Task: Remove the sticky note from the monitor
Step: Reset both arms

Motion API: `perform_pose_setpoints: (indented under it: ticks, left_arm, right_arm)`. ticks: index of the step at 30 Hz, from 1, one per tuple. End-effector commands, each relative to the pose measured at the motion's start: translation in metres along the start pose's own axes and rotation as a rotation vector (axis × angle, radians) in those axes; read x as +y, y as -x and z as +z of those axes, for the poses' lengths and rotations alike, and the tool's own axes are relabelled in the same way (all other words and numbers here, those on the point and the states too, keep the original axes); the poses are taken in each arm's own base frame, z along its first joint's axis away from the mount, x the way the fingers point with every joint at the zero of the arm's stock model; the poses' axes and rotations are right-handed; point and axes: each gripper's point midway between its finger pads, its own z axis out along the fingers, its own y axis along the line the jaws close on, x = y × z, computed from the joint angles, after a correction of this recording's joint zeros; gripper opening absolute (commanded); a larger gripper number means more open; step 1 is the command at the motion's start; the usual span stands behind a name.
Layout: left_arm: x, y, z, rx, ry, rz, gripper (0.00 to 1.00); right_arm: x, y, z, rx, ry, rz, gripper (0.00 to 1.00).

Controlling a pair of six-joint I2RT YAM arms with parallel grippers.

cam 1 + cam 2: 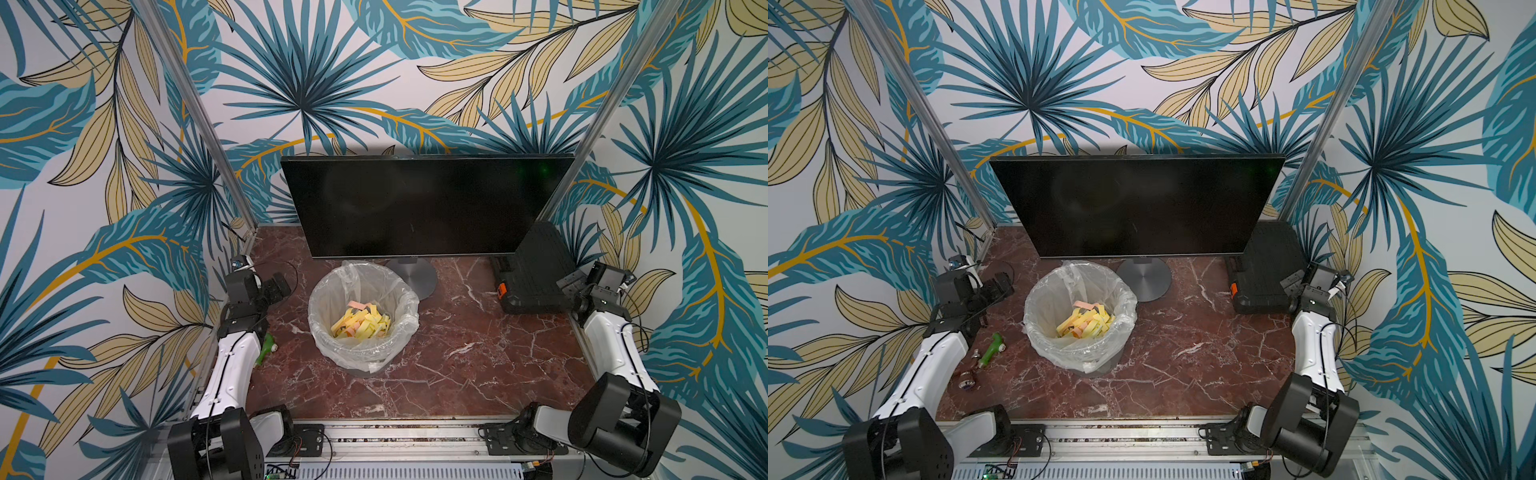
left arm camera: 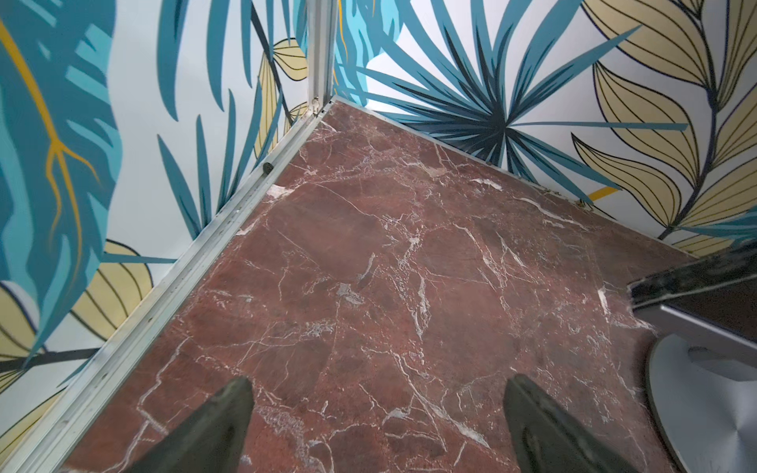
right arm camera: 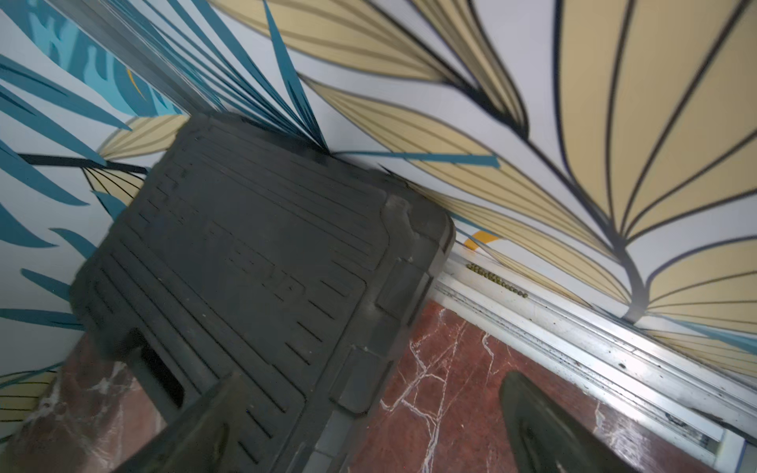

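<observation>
**Reference item.** The monitor (image 1: 424, 205) stands upright on the red marble worktop (image 1: 457, 361), carried by a round grey disc base (image 1: 417, 276). In both top views its screen is uniformly glossy black.

**Items placed relative to the monitor.**
- Bin (image 1: 320, 316): directly in front of the monitor, just beside the disc base. It is lined with clear plastic and holds yellow and pink paper slips (image 1: 361, 322).
- Black ribbed case (image 1: 536, 270): at the monitor's right lower corner, extending forward of it.
- Green object (image 1: 992, 349): forward of the monitor's left edge, well apart from it, lying flat beside the left arm.

**Left pincer** (image 2: 381, 409): released. The fingers (image 2: 221, 426) are spread wide above bare worktop, forward of the monitor's left lower corner and apart from it. Nothing is gripped.

**Right pincer** (image 3: 368, 409): released. It is forward of the monitor's right edge and well apart from the screen. One finger (image 3: 196, 430) hangs over the case and the other over bare worktop. Whether it touches the case cannot be told.
</observation>
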Motion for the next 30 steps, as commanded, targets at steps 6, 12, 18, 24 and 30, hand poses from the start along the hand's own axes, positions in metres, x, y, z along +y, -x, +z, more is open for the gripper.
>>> perform_pose_setpoints:
  ticks: [6, 12, 18, 24, 30]
  left_arm:
    - [-0.028, 0.010, 0.006, -0.177, -0.185, 0.128, 1.00]
    - [-0.043, -0.004, 0.016, -0.190, -0.222, 0.228, 1.00]
    - [-0.060, -0.027, 0.026, -0.183, -0.276, 0.275, 1.00]
    - [-0.065, -0.053, 0.038, -0.164, -0.311, 0.289, 1.00]
    - [-0.073, -0.059, 0.044, -0.188, -0.331, 0.314, 1.00]
  right_arm:
    - [0.054, -0.014, 0.003, -0.135, 0.176, -0.307, 1.00]
    - [0.072, -0.037, 0.004, -0.134, 0.279, -0.379, 0.99]
    - [0.088, -0.064, 0.005, -0.129, 0.371, -0.449, 0.99]
    - [0.095, -0.098, 0.006, -0.141, 0.430, -0.526, 1.00]
    - [0.110, -0.119, -0.006, -0.163, 0.504, -0.605, 0.99]
